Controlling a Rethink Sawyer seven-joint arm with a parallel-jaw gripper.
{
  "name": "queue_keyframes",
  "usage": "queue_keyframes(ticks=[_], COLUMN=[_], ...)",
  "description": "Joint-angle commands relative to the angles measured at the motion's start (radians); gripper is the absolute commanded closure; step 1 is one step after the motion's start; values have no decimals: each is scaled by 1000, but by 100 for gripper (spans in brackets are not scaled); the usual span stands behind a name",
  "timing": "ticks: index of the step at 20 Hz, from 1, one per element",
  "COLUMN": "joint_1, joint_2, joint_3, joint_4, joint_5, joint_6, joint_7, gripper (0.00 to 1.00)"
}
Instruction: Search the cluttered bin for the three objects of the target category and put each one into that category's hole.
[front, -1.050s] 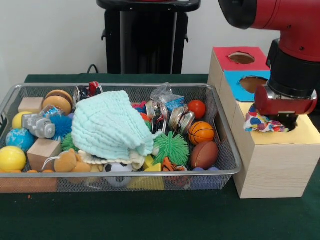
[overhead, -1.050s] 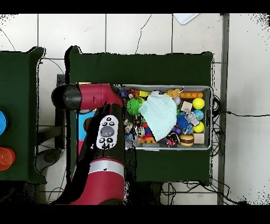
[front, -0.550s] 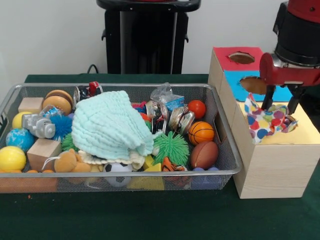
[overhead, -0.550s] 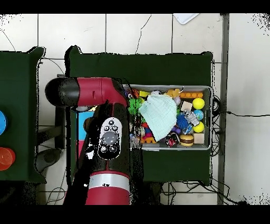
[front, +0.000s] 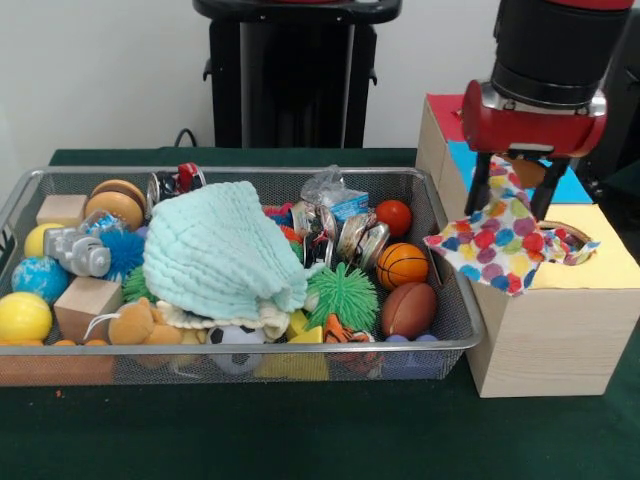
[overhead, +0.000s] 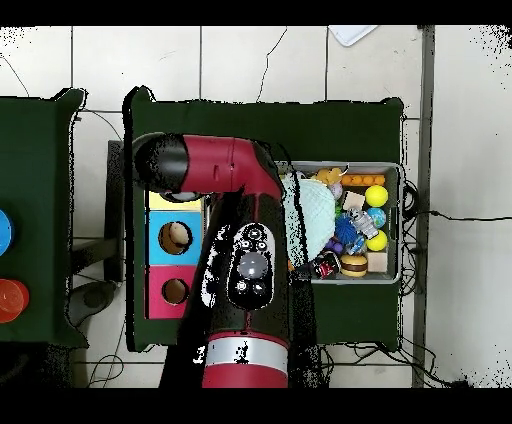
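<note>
Green table (front: 300, 430) comes first, then the wire bin (front: 250, 352) full of toys. In it sits a big mint cloth (front: 222, 250), soft and light. I think it will flop and bunch, so I should pinch a raised fold near its top. To the right, the spotted cloth (front: 500, 245) hangs half over the yellow hole (front: 570, 235) in the wooden box (front: 540, 330). My hand (front: 513, 195) is above it, spread wide, holding nothing.

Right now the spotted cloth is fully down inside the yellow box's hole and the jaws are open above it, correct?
Not quite. The front view shows the spotted cloth draped over the yellow box rim, mostly outside the hole. The gripper does stand above it, jaws open.
</note>
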Motion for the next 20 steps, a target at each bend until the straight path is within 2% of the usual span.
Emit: queue_keyframes(ticks=[1, 4, 8, 9, 14, 20], joint_1=[-43, -39, -54, -60, -60, -17], joint_2=[-6, -9, -9, -11, -8, -45], joint_3=[95, 99, 122, 131, 148, 175], joint_4=[149, 145, 164, 174, 176, 180], joint_5=[-18, -16, -10, -3, -11, 28], joint_6=[60, 88, 64, 54, -5, 45], joint_7=[9, 17, 8, 7, 16, 82], gripper=[0, 0, 0, 100, 100, 100])
